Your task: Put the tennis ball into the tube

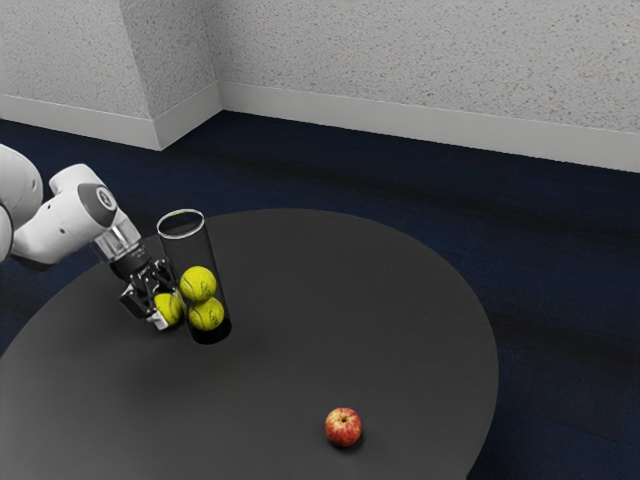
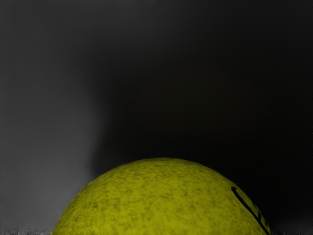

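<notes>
Dark bench (image 1: 290, 370), apple (image 1: 343, 427) nearest. Farther back, the fingers (image 1: 168, 305) look closed on the ball (image 1: 169, 310) — low, just beside the tube (image 1: 190, 253), which opens well above it — so lifting should come first.

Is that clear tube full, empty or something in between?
In between: one ball sits on another inside the tube, with space above.

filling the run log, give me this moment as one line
gripper at third ball | third ball outside tube | two balls inside | apple on table
</notes>
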